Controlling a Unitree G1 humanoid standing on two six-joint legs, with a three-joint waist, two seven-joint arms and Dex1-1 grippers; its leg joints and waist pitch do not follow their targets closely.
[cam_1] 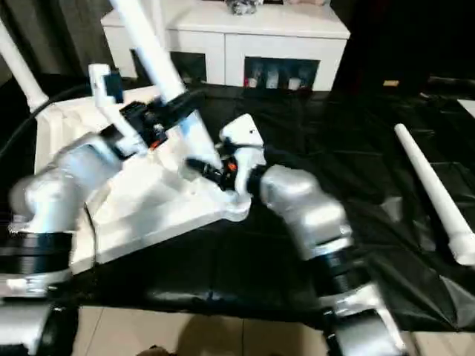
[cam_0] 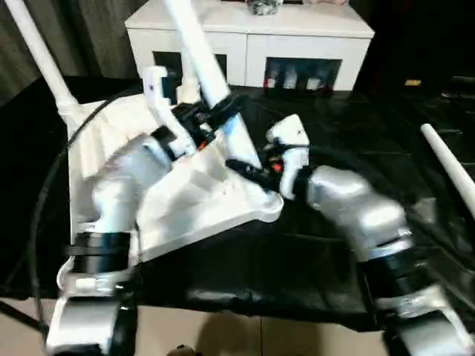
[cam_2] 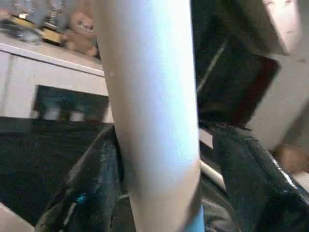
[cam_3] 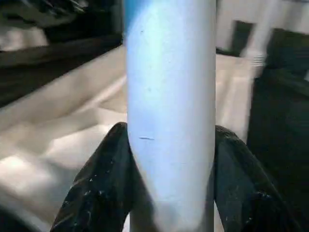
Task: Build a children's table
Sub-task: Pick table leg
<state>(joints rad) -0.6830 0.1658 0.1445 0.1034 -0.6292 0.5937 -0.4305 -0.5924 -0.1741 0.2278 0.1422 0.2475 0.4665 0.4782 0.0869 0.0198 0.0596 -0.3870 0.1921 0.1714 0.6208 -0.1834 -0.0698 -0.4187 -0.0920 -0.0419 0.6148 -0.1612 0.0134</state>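
- Lying upside down on the black surface [cam_0: 312,289], the white top [cam_0: 185,200] shows its ribbed underside, one rounded corner pointing toward the robot.
- Both pincers meet at one leg [cam_0: 194,46], which rises tilted from the near part of the top – leaning up and away toward the cabinet [cam_0: 252,44].
- The left pincer [cam_0: 215,119] is half open around this leg partway up; in the left wrist view its black fingers [cam_2: 91,183] stand on both sides of the tube.
- The right pincer [cam_0: 249,169] grips the same leg lower down, close to the top; in the right wrist view its fingers [cam_3: 101,188] hug the tube on either side.
- A pale blue tint marks the leg between the two pincers.
- A second leg [cam_0: 41,55] stands at the far left corner of the top, leaning slightly.
- A third leg [cam_1: 434,189] lies loose on the surface at the right, well apart from the top.
- Black cables run from the left forearm across the top's left side.
- Behind the surface stands the white cabinet with dark glass doors.
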